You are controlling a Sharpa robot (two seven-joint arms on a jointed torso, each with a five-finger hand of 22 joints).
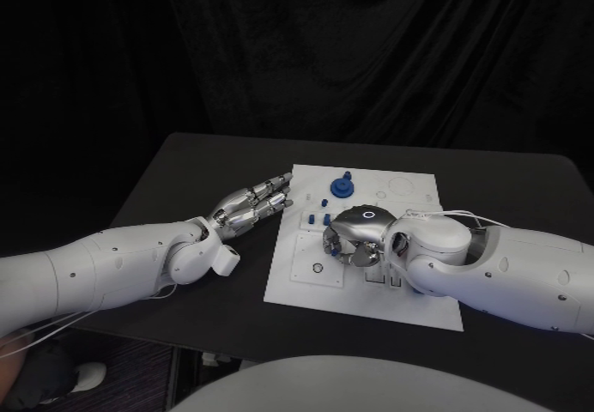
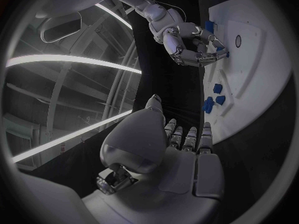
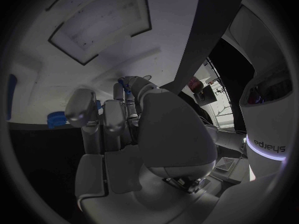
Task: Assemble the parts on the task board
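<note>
1. Currently 1 white task board [image 1: 359,296] lies in the middle of 1 black table [image 1: 185,172].
2. Blue parts counted in the head view: 1 tall round-based part [image 1: 341,184] standing near the board's far edge, plus 3 small blue parts [image 1: 319,210] in a cluster on the board's left portion and 1 more at the right hand's fingers. More may sit under the right hand; cannot tell.
3. Left hand [image 1: 251,204] rests over the bare table just beside the board's left edge, fingers straight, close together and pointing across toward the board; it holds nothing. The cluster of small parts lies just past its fingertips, on the board, not touching.
4. Right hand [image 1: 353,233] is over the board's middle, fingers curled downward well above the surface. In the left wrist view its fingertips [image 2: 209,57] meet at 1 small blue part [image 2: 219,49]; whether it is gripped or only touched I cannot tell.
5. Tall part stands well beyond the right hand, apart from it.
</note>
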